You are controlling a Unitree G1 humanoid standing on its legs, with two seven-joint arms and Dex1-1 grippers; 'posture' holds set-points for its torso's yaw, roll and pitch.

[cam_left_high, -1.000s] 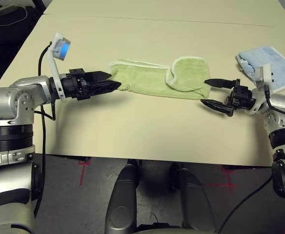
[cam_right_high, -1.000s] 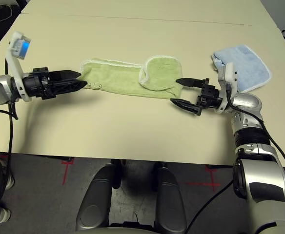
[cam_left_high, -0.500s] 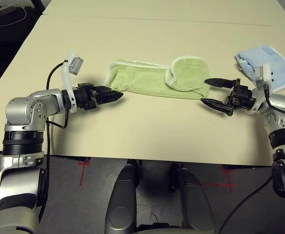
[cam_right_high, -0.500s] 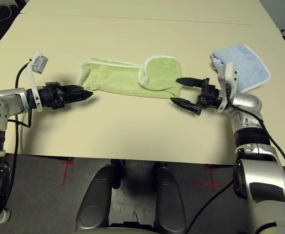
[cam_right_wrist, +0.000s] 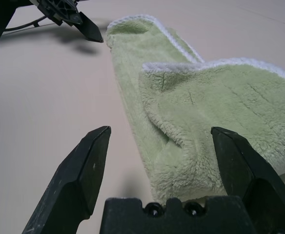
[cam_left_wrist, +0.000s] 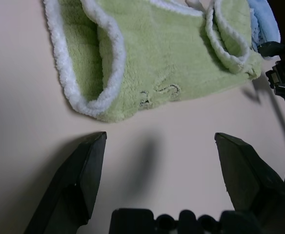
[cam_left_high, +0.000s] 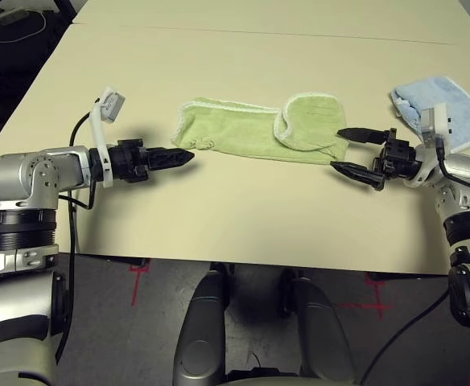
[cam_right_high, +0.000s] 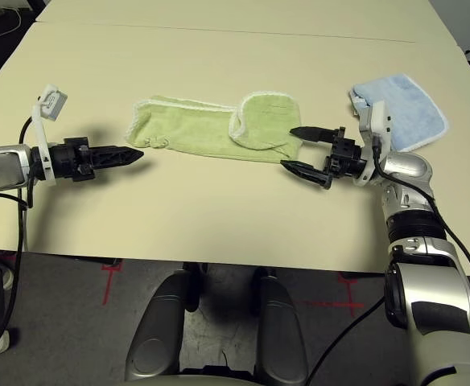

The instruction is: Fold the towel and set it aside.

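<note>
The light green towel [cam_left_high: 247,133] lies as a long folded strip across the middle of the table, its right end doubled back into a flap [cam_left_high: 309,119]. A small dark motif [cam_left_wrist: 159,92] shows near its left end. My left gripper [cam_left_high: 179,155] is open just short of the towel's near-left corner, apart from it, with bare table between its fingers [cam_left_wrist: 79,180]. At the towel's right end my right gripper [cam_left_high: 337,150] stands open, its fingers [cam_right_wrist: 84,165] on either side of the folded corner [cam_right_wrist: 201,161] and not touching it.
A light blue towel [cam_left_high: 454,106] lies folded at the far right of the table [cam_left_high: 243,217], just behind my right wrist. Beige table stretches in front of and behind the green towel. The table's front edge runs close under both arms.
My left gripper has drawn back off the towel's left end, toward the near side, and its wrist has rolled. The right arm and the towel stay where they were.
</note>
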